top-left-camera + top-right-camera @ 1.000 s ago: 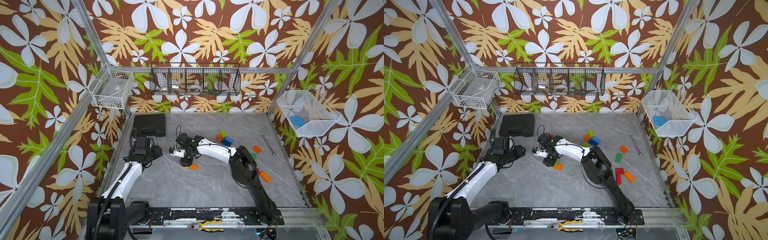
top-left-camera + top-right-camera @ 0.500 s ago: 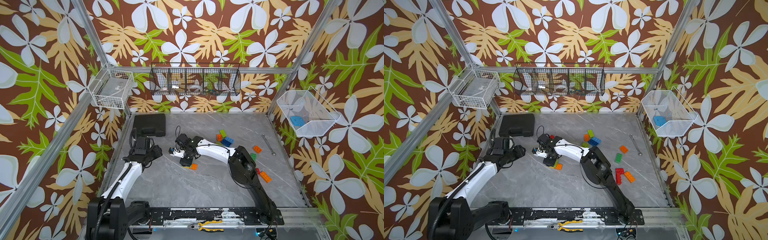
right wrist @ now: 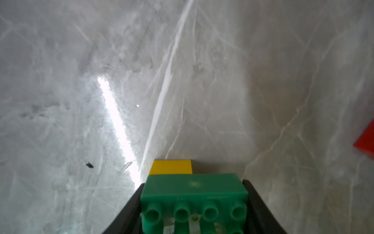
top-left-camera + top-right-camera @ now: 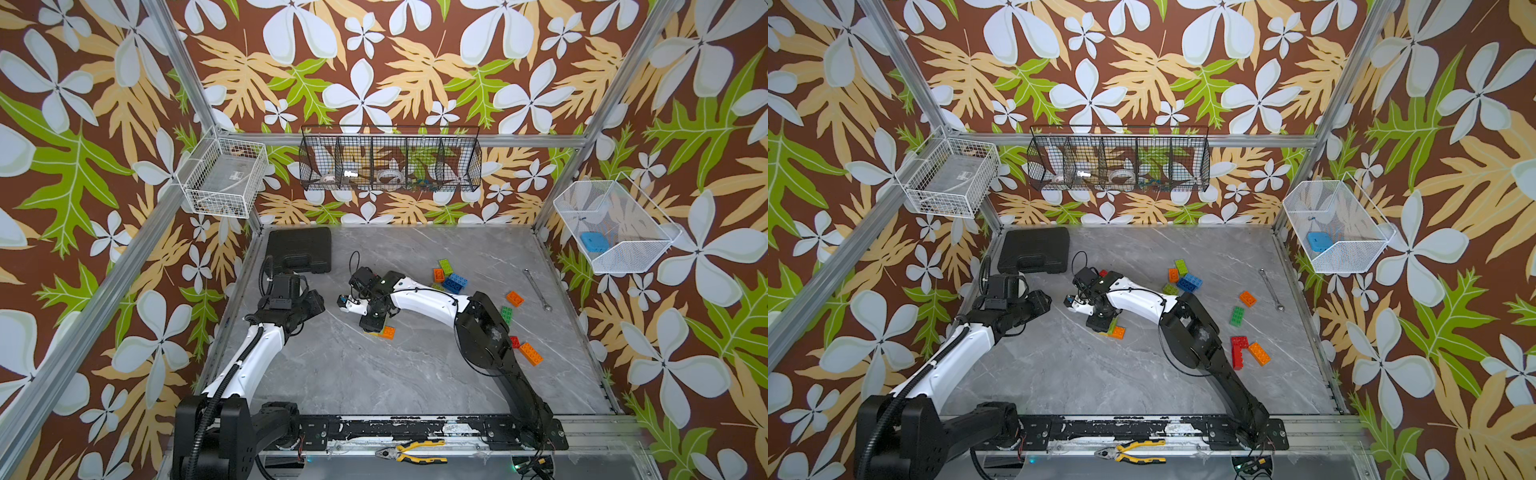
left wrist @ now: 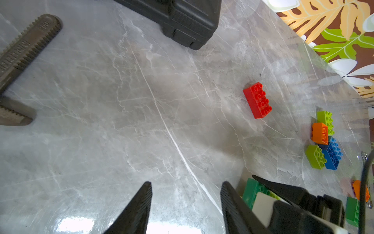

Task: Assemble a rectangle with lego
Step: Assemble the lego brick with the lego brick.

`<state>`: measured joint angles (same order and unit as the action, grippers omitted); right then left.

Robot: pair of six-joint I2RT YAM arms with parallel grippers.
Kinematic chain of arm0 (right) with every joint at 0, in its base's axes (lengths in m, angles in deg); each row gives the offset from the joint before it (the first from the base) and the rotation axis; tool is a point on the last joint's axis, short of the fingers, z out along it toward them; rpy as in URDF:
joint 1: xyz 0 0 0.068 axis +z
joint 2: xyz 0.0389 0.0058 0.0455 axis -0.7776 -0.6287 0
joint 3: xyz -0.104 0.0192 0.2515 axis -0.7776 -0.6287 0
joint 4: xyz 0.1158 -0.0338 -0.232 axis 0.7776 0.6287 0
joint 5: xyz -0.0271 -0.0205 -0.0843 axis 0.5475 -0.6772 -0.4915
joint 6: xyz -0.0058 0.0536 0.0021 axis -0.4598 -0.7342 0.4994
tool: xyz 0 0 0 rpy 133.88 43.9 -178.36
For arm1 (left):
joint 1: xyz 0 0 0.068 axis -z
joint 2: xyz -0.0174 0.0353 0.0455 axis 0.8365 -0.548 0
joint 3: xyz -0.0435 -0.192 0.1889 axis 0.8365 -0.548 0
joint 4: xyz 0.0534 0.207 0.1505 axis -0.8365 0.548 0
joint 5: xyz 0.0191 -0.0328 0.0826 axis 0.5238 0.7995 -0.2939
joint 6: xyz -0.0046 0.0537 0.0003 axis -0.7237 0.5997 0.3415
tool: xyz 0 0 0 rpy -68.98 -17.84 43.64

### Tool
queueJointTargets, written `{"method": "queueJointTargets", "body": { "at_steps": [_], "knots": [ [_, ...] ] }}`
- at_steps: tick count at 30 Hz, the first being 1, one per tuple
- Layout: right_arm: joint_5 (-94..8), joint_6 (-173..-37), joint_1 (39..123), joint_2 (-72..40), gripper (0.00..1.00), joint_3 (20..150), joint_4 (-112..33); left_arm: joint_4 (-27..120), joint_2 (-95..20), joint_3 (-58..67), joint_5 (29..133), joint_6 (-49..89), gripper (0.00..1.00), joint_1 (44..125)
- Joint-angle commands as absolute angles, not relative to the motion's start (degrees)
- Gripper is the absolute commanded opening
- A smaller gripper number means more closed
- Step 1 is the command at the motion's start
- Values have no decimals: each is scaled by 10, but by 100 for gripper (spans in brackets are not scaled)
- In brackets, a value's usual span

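Three bricks show in the build, out from the case (image 4: 299,249) toward mid-table: a green brick (image 3: 192,186) on top, a yellow brick (image 3: 171,167) showing under its edge, and an orange brick (image 4: 389,332) at the end farther from the case.

We judge the main risk to be a green brick not fully seated on the studs below. If the right gripper (image 3: 193,181) leaves at a slant or drags one side, the brick could lift or twist. The light stack could also skid on the smooth table (image 4: 353,386), since nothing braces it.

As far as the wrist view shows, the right gripper's jaws are at both sides of the green brick, opening to let it go. The left gripper (image 5: 186,183) hovers just beside the case, jaws apart and empty, touching nothing.

We see the rest of the lego (image 4: 451,278) scattered well beyond the stack from the case, with a red brick (image 5: 257,100) nearer the case than those.
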<state>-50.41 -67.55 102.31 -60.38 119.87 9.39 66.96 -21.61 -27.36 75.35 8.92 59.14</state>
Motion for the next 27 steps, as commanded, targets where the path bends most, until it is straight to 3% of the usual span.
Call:
{"method": "queueJointTargets", "body": {
  "at_steps": [1,13,18,21,27],
  "knots": [
    [-522,-680,1023,-605,67,1208,124,666,-212,-271,755,86,57,591],
    [-498,-704,1020,-562,84,1202,87,663,-207,-271,754,85,57,591],
    [-472,-816,977,-496,81,1160,-23,667,-209,-264,723,89,59,591],
    [-502,-928,946,-478,73,1130,-88,655,-213,-268,703,93,61,595],
    [-601,-1045,933,-565,73,1218,-48,620,-267,-262,661,100,66,677]
  ]
}}
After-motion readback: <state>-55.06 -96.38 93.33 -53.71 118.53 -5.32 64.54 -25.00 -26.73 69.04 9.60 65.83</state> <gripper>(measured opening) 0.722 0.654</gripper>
